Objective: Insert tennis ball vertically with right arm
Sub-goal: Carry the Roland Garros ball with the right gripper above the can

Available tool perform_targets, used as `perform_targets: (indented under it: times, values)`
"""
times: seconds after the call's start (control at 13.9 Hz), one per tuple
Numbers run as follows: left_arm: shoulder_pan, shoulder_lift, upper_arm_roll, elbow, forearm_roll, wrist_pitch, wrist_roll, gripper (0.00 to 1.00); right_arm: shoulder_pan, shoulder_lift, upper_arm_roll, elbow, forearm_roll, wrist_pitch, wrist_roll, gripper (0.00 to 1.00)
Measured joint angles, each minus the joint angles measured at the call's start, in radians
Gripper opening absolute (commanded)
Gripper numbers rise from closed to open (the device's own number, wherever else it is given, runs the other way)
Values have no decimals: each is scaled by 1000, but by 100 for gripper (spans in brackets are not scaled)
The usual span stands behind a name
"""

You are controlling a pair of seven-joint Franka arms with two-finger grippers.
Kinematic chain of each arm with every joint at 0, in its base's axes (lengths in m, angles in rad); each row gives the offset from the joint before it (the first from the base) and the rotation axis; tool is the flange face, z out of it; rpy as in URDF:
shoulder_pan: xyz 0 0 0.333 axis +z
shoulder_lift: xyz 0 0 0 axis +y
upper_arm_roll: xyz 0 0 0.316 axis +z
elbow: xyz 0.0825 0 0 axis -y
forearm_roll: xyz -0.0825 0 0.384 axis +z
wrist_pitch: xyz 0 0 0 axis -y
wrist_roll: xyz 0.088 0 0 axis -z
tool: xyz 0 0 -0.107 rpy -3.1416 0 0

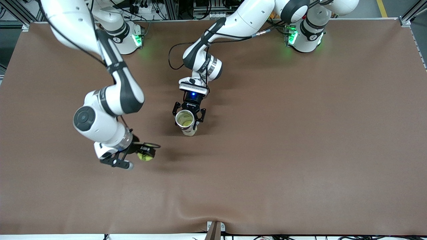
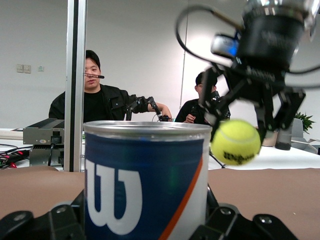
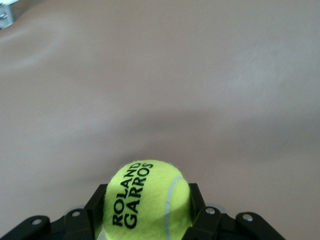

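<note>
Up in the air over the brown cloth-covered table [image 1: 300,150], toward the right arm's end, the right gripper [image 1: 141,154] is clamped on a fuzzy yellow-green tennis ball [image 1: 145,156], a round thing with no long axis, its black lettering running up its felt in the right wrist view. Toward the middle of the table, the left gripper [image 1: 188,117] has its black fingers closed around a smooth cylindrical can [image 1: 185,121], blue with a white logo and an orange stripe. It stands upright with its open, metal-rimmed mouth upward, long axis vertical.
</note>
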Motion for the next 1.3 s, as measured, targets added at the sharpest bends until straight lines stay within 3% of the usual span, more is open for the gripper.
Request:
perform_targets:
  times: [0.65, 1.3]
  values:
    - [0, 0, -1, -1, 0, 0, 0, 84, 173, -68, -2, 6, -66, -121, 277, 8]
    - [-1, 0, -2, -1, 2, -3, 0, 84, 196, -99, -4, 71, -78, -243, 320, 8]
